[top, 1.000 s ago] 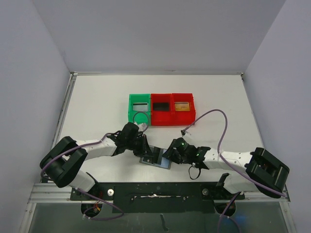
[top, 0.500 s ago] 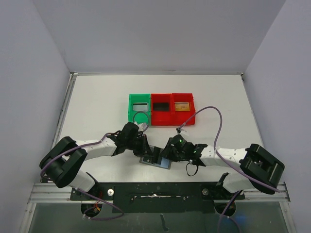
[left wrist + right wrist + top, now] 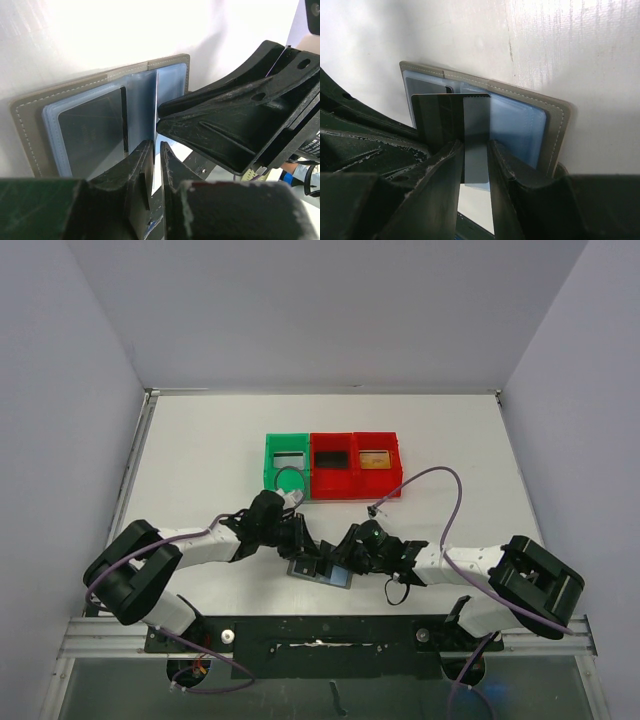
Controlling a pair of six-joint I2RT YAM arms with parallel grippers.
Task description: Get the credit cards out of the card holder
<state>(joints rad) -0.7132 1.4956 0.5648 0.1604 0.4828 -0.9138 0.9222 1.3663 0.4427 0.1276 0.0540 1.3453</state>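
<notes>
The card holder (image 3: 322, 570) lies open near the table's front edge, grey outside (image 3: 27, 135) with bluish pockets (image 3: 520, 125). A black credit card (image 3: 92, 125) sits in one pocket. A black credit card (image 3: 476, 120) with a grey stripe stands up out of the holder, and my right gripper (image 3: 476, 146) is part open and does not grip it. My left gripper (image 3: 156, 147) meets it from the other side. Its fingers are a narrow slit apart, light shows through, and the card's thin edge (image 3: 140, 100) stands between them.
A green bin (image 3: 287, 462) and two joined red bins (image 3: 355, 462) stand in a row behind the holder. The right arm's purple cable (image 3: 455, 502) loops over the table to the right. Both grippers crowd the holder from either side.
The right arm has barely moved. The left gripper's fingers have parted slightly, and the arm has edged toward the holder.
</notes>
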